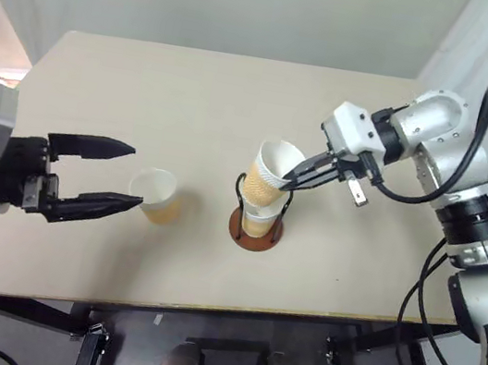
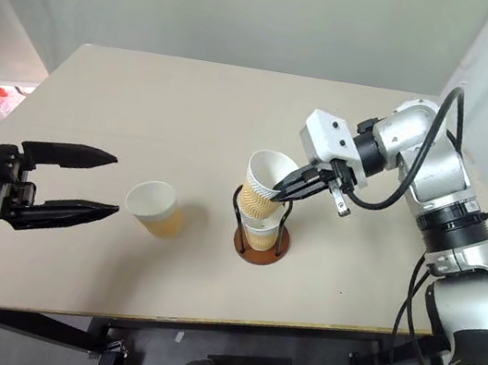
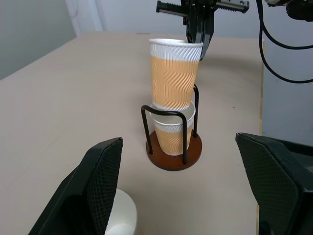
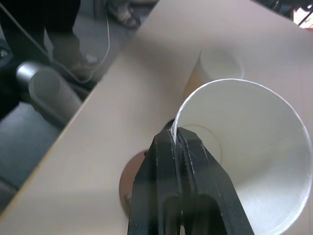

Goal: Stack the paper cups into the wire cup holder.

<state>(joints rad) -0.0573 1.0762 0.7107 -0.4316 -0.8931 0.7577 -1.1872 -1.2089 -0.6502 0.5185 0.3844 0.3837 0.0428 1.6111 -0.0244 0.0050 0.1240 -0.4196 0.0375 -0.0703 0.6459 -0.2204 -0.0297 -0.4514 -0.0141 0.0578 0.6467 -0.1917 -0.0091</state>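
Paper cups (image 1: 267, 182), no legible writing

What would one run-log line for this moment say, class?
right tool: shut on upper cup rim, holding it over holder's lower cup | left tool: open, empty | third cup: on table

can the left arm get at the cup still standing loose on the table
Probably yes: the left gripper is open and aimed at the loose cup, with bare table between them. The right gripper is busy elsewhere.
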